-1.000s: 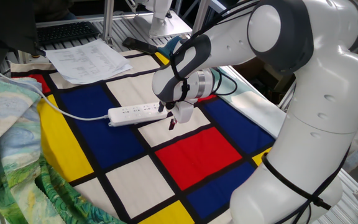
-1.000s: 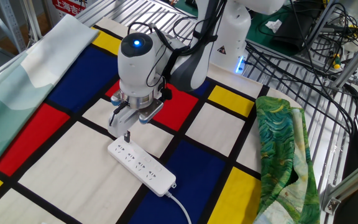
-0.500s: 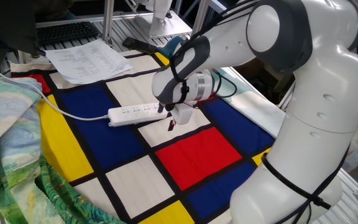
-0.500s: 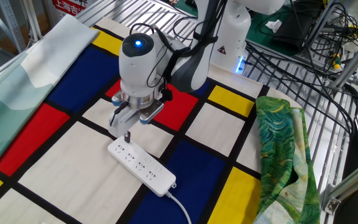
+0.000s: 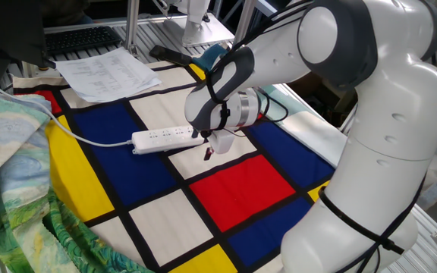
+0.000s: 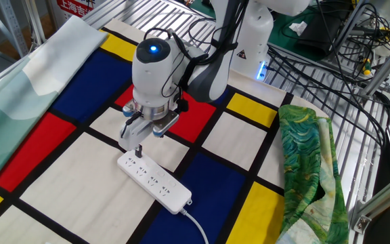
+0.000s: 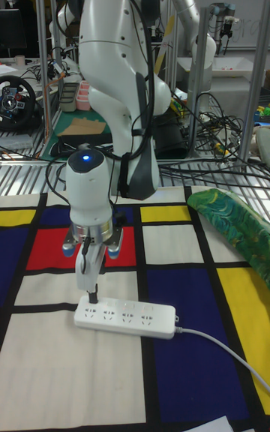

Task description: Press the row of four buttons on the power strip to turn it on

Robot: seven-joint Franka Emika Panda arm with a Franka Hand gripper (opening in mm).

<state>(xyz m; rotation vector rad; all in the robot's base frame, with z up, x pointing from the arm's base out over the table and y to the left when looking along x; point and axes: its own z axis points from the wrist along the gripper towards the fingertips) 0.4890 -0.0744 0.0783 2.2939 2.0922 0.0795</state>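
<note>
1 small shift only: the gripper [image 6: 139, 146] has edged down and sits low at the far end of the power strip [image 6: 154, 180], opposite its cable [image 5: 82, 136]. Finger spacing not discernible; nothing held. Strip lies across the white and blue panels of the checked cloth [image 6: 46, 135]. Judged: pressing the row of four buttons [image 7: 124, 316] not clearly begun.

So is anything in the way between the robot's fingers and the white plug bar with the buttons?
No, nothing visible blocks it. The gripper hangs right above the cable-free end of the power strip, with only open air between them. Whether it touches yet is unclear.
</note>
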